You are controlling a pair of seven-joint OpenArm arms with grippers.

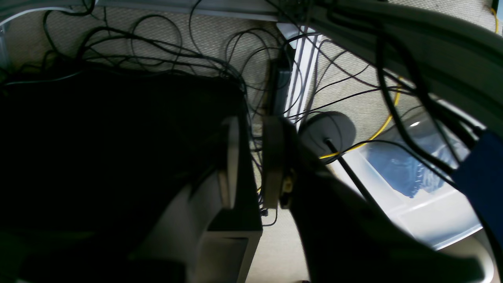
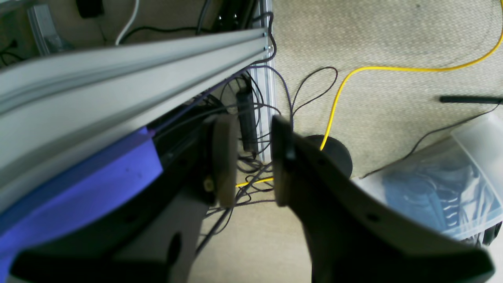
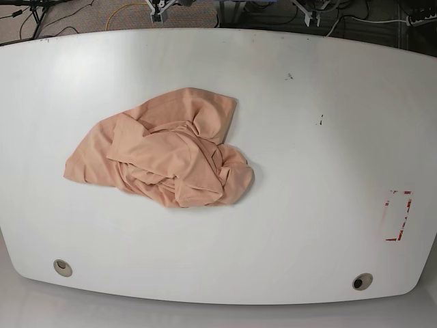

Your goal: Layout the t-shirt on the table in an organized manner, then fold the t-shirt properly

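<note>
The peach t-shirt (image 3: 164,154) lies crumpled in a heap left of centre on the white table (image 3: 307,205) in the base view. Neither arm shows in that view. The left wrist view has my left gripper (image 1: 251,133) hanging over the floor, off the table, its two fingers a narrow gap apart with nothing between them. My right gripper (image 2: 253,129) is likewise off the table over the carpet in the right wrist view. Its fingers are slightly apart and hold nothing. Both wrist views miss the shirt.
A red dashed rectangle (image 3: 398,215) marks the table's right side, and two grommet holes (image 3: 63,267) (image 3: 362,281) sit near the front edge. Below the grippers are tangled black cables (image 1: 157,59), a yellow cable (image 2: 346,82), an aluminium rail (image 2: 118,74) and a clear plastic bin (image 2: 436,184).
</note>
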